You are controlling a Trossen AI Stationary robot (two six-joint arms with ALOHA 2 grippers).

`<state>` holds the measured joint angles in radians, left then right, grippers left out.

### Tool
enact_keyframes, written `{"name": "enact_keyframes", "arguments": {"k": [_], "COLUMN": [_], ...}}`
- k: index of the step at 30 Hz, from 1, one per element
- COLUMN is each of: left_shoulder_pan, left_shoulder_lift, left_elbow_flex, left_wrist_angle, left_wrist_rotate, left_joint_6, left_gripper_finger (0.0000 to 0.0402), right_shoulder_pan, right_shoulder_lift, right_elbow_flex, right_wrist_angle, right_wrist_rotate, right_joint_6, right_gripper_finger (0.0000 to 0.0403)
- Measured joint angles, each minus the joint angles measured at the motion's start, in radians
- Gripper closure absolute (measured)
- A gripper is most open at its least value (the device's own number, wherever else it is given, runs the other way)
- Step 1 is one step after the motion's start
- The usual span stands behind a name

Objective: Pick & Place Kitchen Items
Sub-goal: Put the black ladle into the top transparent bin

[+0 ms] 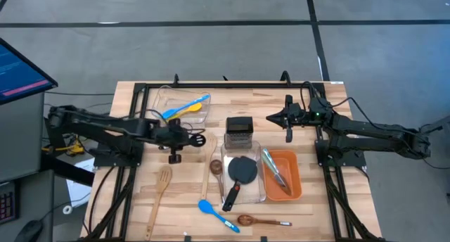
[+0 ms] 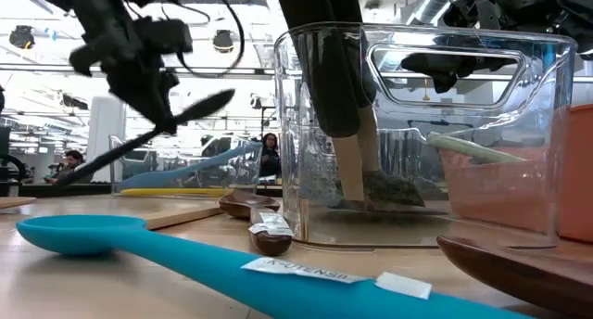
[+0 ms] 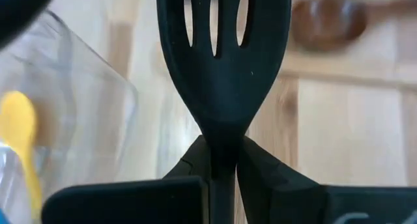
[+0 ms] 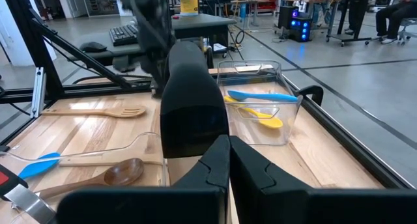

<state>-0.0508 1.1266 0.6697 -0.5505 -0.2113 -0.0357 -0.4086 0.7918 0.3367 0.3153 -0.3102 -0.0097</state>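
The left hand (image 3: pixel 221 162) is gripping a black slotted turner (image 3: pixel 221 61) by its neck, its 2 fingers (image 3: pixel 189 168) pinching in from either side, and is holding it above the wooden surface (image 1: pixel 186 193) just beside the clear bin (image 1: pixel 163 100) at the back left. In the low view the turner is hanging tilted in the air, clear of the surface. That bin is holding a blue spoon (image 1: pixel 191 105) and a yellow spoon (image 1: pixel 184 112) lying crossed over each other. The right hand (image 1: pixel 289 118) is waiting at the back right of the surface, its fingers closed together on nothing. At the middle, a steel box grater (image 1: pixel 239 129) is standing at the far end of a second clear bin (image 1: pixel 259 194), in which a black round-headed turner (image 1: pixel 242 173) is lying with its handle poking out over the near edge. Just to the right, an orange tray (image 1: pixel 292 191) is holding metal tongs (image 1: pixel 275 169). On the bare surface are lying a slotted wooden spoon (image 1: pixel 161 189), a wooden spatula (image 1: pixel 207 161), a dark wooden spoon (image 1: pixel 216 167), a second blue spoon (image 1: pixel 216 214) and a brown spoon (image 1: pixel 260 220) near the front edge.
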Motion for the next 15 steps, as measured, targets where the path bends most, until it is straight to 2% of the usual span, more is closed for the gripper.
{"name": "enact_keyframes", "arguments": {"k": [8,15], "left_shoulder_pan": [-0.003,-0.002], "left_shoulder_lift": [-0.214,-0.326], "left_elbow_flex": [0.000,0.002], "left_wrist_angle": [0.059,0.188], "left_wrist_rotate": [-0.003,-0.034], "left_joint_6": [0.007,0.091], "left_gripper_finger": [0.0377,0.0377], "right_shoulder_pan": [0.000,0.000], "right_shoulder_lift": [0.000,0.000], "right_elbow_flex": [0.000,0.000], "right_wrist_angle": [0.000,0.001], "right_wrist_rotate": [0.000,0.001], "right_joint_6": [0.000,0.000], "right_gripper_finger": [0.0402,0.0402]}}
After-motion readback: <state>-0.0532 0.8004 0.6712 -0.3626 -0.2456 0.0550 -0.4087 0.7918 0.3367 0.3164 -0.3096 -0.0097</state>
